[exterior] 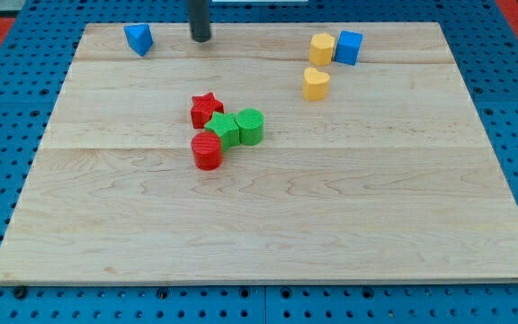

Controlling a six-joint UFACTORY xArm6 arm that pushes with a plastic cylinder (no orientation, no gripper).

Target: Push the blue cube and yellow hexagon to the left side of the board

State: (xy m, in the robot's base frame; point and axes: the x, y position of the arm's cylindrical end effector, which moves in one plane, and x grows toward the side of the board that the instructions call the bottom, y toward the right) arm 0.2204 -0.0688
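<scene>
Wooden board [268, 225] carries blue cube [349, 47] touching yellow hexagon [322, 49]; my tip [201, 38] holds nothing, well apart.

Pale wood board [331, 225] (matt), seemingly plastic blocks

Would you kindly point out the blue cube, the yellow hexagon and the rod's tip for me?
blue cube [350, 47], camera view, middle of its front face.
yellow hexagon [321, 49], camera view, middle of its side, touching the cube's left.
my tip [201, 38], camera view, rod's very end, right of the other blue block.
</scene>
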